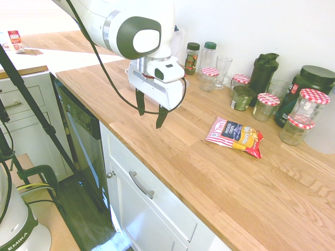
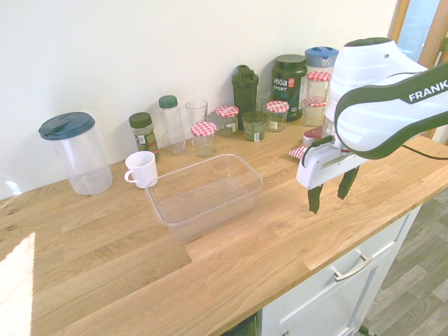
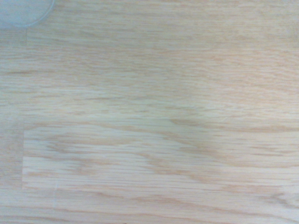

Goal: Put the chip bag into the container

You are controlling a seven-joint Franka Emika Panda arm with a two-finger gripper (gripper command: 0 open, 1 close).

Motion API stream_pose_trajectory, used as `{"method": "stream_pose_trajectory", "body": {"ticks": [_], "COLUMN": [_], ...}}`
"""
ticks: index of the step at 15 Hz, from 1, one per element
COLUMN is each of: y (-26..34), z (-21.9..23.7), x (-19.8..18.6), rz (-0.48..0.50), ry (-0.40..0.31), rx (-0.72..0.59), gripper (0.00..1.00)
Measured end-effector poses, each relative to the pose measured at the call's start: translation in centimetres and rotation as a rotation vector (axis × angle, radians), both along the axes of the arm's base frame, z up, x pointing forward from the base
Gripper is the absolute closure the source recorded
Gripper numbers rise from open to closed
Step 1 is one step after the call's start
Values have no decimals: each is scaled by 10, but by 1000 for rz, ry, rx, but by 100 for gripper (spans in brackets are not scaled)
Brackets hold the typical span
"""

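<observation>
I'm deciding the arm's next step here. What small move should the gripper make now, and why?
Probably shift sideways until it is above the chip bag. The gripper hangs open and empty over bare countertop, while the bag lies flat, apart from it; the container holds nothing.

Five glass jars with red-checked lids [image 2: 204, 137] by the far wall, one striped crinkly chip bag [image 1: 234, 137], one clear rectangular plastic tub [image 2: 210, 213], one white ceramic mug [image 2: 142, 169].

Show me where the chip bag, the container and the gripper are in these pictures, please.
chip bag [image 1: 235, 135]: first exterior view, on its dark blue label.
container [image 2: 246, 170]: second exterior view, on its far right rim.
gripper [image 1: 150, 113]: first exterior view, midway between its open fingertips.
</observation>
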State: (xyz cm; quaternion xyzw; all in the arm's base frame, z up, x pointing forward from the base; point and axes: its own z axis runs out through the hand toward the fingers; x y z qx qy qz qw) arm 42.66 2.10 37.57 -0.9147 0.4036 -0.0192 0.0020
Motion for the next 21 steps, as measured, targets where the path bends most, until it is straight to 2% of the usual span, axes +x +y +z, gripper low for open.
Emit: {"method": "stream_pose_trajectory", "body": {"ticks": [4, 9, 11, 17, 21], "y": [-13, -110, -131, -162, -168], "z": [2, 49, 56, 18, -15], "x": [2, 21, 39, 101, 129], "rz": [-1, -130, -160, -168, -145], "ry": [-9, -100, -117, -93, -65], "rx": [-29, -55, -64, -69, -63], "gripper": [0, 0, 0, 0, 0]}}
